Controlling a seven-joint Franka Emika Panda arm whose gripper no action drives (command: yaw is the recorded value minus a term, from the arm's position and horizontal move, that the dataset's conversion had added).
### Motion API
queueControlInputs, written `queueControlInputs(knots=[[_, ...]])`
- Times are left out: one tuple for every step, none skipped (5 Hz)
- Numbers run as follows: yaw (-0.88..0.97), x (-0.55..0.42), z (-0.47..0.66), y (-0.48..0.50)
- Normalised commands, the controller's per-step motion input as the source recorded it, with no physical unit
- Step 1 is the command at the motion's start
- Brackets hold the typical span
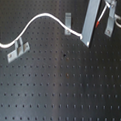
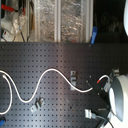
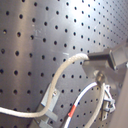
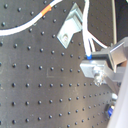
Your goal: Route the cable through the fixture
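Black perforated metal board [image 1: 60,86] underneath. From the first exterior view's left: small grey metal clip fixture [image 1: 18,49], long white wavy cable [image 1: 40,18], second grey bracket [image 1: 69,22], then silver gripper [image 1: 93,22], closed on cable end.

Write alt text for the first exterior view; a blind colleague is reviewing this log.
A white cable snakes in waves across a black perforated board, from the first exterior view's left edge towards the robot's gripper at upper right. A thinner white wire with a red band shows there. Small metal fixtures stand at left and centre.
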Motion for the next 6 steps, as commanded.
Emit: queueControlInputs(knots=[[0.00, -0.275, 0.01, -0.318], [0.01, -0.188, 0.03, -0.218], [0.00, -0.263, 0.01, -0.305], [0.00, -0.286, 0.01, -0.413], [0.00, -0.176, 0.01, -0.206], [0.00, -0.285, 0.01, -0.335]])
